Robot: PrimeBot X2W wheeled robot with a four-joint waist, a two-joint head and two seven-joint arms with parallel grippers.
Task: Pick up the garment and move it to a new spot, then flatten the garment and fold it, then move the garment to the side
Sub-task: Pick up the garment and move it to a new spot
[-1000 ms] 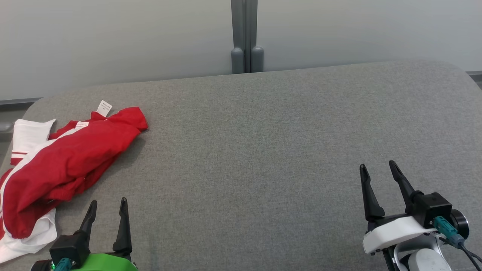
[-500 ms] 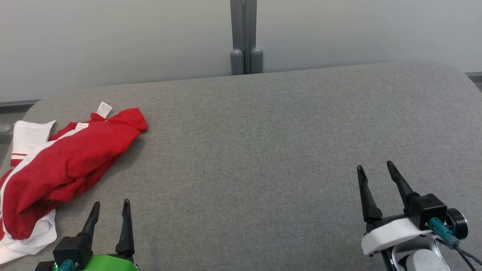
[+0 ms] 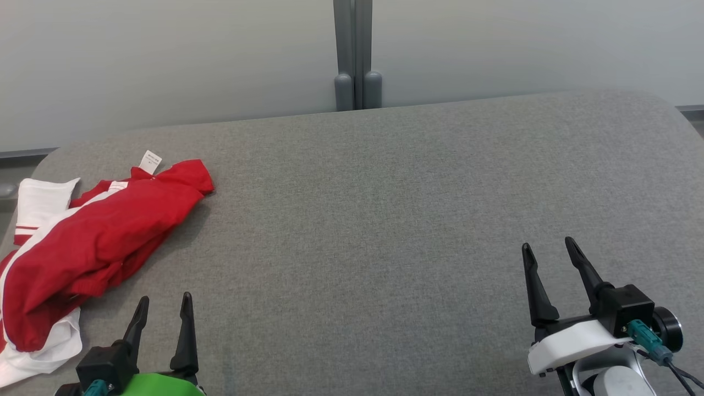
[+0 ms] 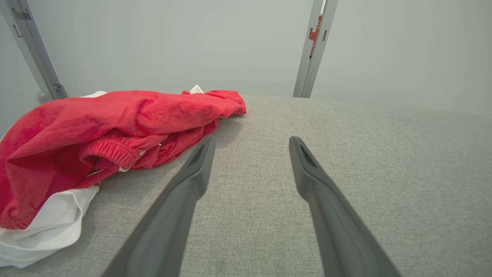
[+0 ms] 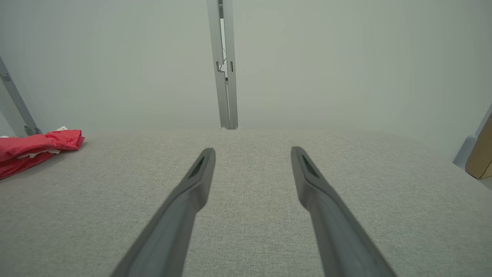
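A crumpled red and white garment (image 3: 93, 242) lies at the left edge of the grey padded table (image 3: 385, 209), a small white label sticking up at its far end. In the left wrist view the garment (image 4: 96, 130) bulges just left of my left finger. My left gripper (image 3: 165, 302) stands open at the near edge, a little right of the garment and apart from it. At the near right my right gripper (image 3: 547, 245) is open over bare fabric, far from the garment (image 5: 36, 148). Nothing sits between either pair of fingers (image 4: 200, 161) (image 5: 203, 165).
A pale wall with a grey upright post (image 3: 355, 55) runs behind the table. The table's rounded corners show at far left and far right. A tan box edge (image 5: 480, 157) appears beyond the table's right side in the right wrist view.
The head view has drifted slightly. My left gripper has slid a little right and down in the picture; my right gripper has stayed still. The garment lies as before.
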